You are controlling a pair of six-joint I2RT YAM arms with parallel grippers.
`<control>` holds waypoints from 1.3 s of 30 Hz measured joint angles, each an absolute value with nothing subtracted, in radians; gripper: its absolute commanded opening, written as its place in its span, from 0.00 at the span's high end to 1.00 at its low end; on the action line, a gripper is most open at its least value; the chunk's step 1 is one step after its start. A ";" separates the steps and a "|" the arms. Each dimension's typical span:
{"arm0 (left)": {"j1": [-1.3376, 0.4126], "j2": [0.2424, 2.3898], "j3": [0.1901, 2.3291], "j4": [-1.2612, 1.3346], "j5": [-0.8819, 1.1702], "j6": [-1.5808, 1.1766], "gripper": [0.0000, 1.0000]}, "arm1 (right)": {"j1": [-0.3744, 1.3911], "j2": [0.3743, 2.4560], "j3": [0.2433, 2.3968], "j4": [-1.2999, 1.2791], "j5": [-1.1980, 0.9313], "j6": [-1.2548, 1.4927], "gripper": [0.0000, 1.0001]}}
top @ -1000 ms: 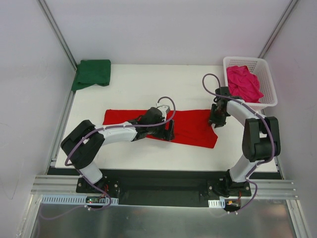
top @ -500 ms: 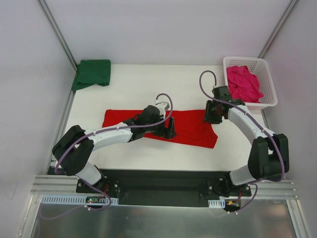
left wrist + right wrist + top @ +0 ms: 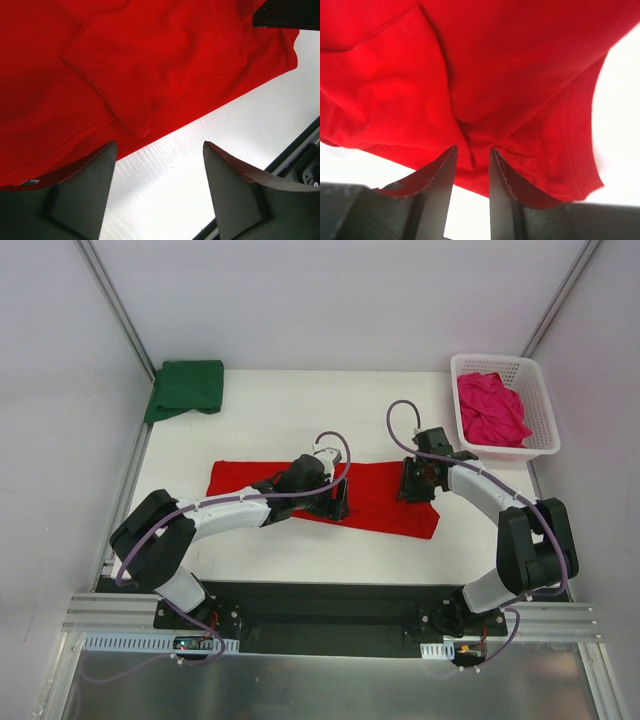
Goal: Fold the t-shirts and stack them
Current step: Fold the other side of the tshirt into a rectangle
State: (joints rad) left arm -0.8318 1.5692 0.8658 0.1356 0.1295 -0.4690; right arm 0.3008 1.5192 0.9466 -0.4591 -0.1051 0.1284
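Note:
The bright red t-shirt (image 3: 238,479) lies as a long folded band across the middle of the table. My left gripper (image 3: 338,505) is open and empty at the shirt's near edge; in the left wrist view (image 3: 159,145) its fingers straddle bare table beside the red cloth (image 3: 125,65). My right gripper (image 3: 412,490) is at the shirt's right end, part open and empty above the red cloth (image 3: 510,60), as the right wrist view (image 3: 473,149) shows. The dark green t-shirt (image 3: 186,388) lies folded at the back left. The magenta-pink t-shirt (image 3: 490,408) is bunched in the basket.
A white lattice basket (image 3: 541,390) stands at the back right corner. Slanted frame posts rise at the back left (image 3: 120,310) and back right (image 3: 560,300). The black base rail (image 3: 320,605) runs along the near edge.
My right gripper has moved left from the shirt's right edge to over the cloth. My left gripper has stayed at the shirt's near edge.

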 measured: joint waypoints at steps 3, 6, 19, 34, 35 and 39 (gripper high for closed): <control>-0.832 1.569 0.859 0.136 0.118 -0.464 0.41 | 0.301 1.535 0.944 -0.439 -0.119 0.131 0.65; -0.832 1.575 0.855 0.136 0.118 -0.464 0.42 | 0.301 1.541 0.943 -0.430 -0.125 0.133 0.65; -0.832 1.626 0.855 0.144 0.118 -0.464 0.43 | 0.301 1.550 0.942 -0.415 -0.158 0.139 0.65; -0.832 1.634 0.855 0.146 0.118 -0.469 0.54 | 0.308 1.573 0.934 -0.409 -0.174 0.142 0.67; -0.832 1.634 0.855 0.146 0.118 -0.470 0.54 | 0.309 1.573 0.934 -0.407 -0.174 0.142 0.67; -0.832 1.637 0.855 0.155 0.118 -0.472 0.54 | 0.313 1.573 0.934 -0.404 -0.180 0.143 0.67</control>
State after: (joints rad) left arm -0.8318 1.6367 0.8551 0.1551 0.1184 -0.4717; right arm 0.3130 1.5730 0.9344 -0.4038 -0.1802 0.1429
